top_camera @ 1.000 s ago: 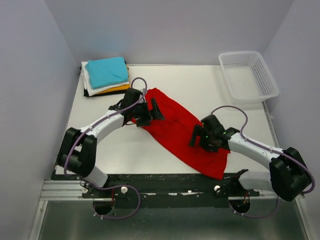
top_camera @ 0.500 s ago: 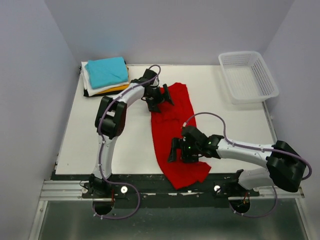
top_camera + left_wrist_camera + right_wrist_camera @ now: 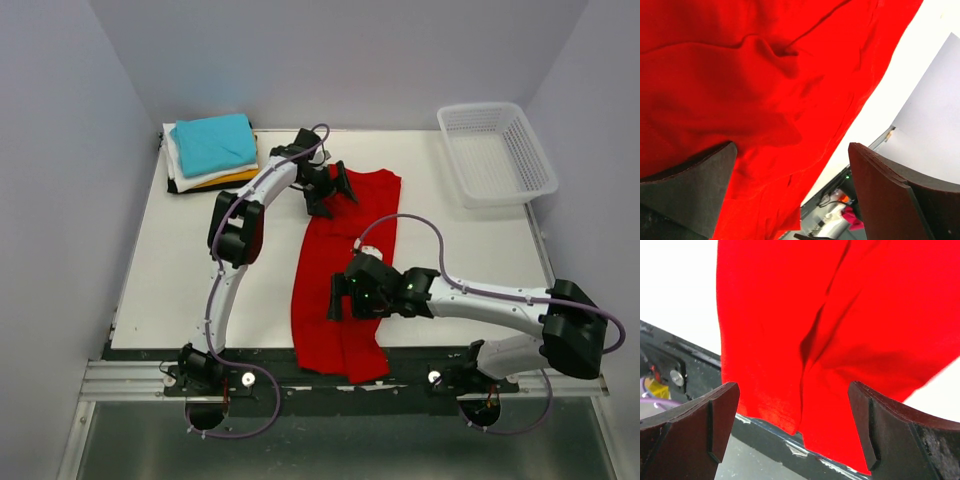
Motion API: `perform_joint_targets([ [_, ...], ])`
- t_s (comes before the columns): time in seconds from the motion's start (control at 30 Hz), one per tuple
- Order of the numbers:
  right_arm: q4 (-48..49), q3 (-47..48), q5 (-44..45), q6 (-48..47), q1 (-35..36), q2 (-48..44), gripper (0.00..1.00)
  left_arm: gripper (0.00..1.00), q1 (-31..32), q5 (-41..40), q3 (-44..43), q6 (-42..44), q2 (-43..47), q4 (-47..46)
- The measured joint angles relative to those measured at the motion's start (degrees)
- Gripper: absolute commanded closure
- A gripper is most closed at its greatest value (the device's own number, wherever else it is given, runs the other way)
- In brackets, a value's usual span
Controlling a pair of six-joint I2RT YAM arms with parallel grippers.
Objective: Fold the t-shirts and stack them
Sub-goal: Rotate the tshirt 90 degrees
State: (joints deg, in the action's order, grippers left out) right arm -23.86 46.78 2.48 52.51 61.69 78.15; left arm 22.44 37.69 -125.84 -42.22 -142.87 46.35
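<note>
The red shirt [image 3: 320,262] lies as a long, narrow strip running from near to far down the middle of the tabletop [image 3: 200,280]. Its nearest end droops over the front edge onto the dark rail [image 3: 270,362].

The right arm stretches low and leftward from its base at the near right corner, forearm almost level, with a purple cable [image 3: 425,228] looping above it. The right end effector [image 3: 338,300] sits over the shirt's near half, midway across the cloth's width. In the right wrist view the right end effector [image 3: 792,390] is released: both dark fingers [image 3: 700,430] stand wide apart, and the cloth, with a crease down its middle, lies past them, not pinched.

The left arm climbs from its near-left base, bends at an elbow about halfway up the tabletop, then reaches far and rightward. The left end effector [image 3: 333,193] is at the shirt's far end, on its left corner. The left wrist view shows the left end effector [image 3: 790,150] likewise released, fingers [image 3: 695,190] spread, with wrinkled red cloth filling the gap beyond them.

At the far left corner sits the folded pile [image 3: 185,175], white, orange and black layers with the teal shirt [image 3: 212,142] on top, well apart from the red shirt. The white basket [image 3: 480,108] stands at the far right corner.
</note>
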Motion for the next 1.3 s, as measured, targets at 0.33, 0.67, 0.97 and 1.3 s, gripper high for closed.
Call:
perform_joint_targets([
  [0.33,-6.3,0.8,15.2,2.1,-1.4,-5.9,0.00,0.01,-0.7,-5.9,0.1,-0.7,2.3,1.6],
  [0.67,-1.7,13.2,21.7,-1.1,-16.4,8.1,0.00,0.01,-1.3,-13.4,32.5,3.2,36.2,-8.5],
  [0.97,-2.4,34.1,25.6,-5.9,-20.4,36.2,0.00,0.02,-0.9,-22.5,80.7,-1.9,75.2,-26.3],
  [1.3,-5.9,55.4,26.6,-12.0,-26.1,52.7,0.00,0.01,5.1,-23.6,101.0,-7.5,87.8,-28.7],
])
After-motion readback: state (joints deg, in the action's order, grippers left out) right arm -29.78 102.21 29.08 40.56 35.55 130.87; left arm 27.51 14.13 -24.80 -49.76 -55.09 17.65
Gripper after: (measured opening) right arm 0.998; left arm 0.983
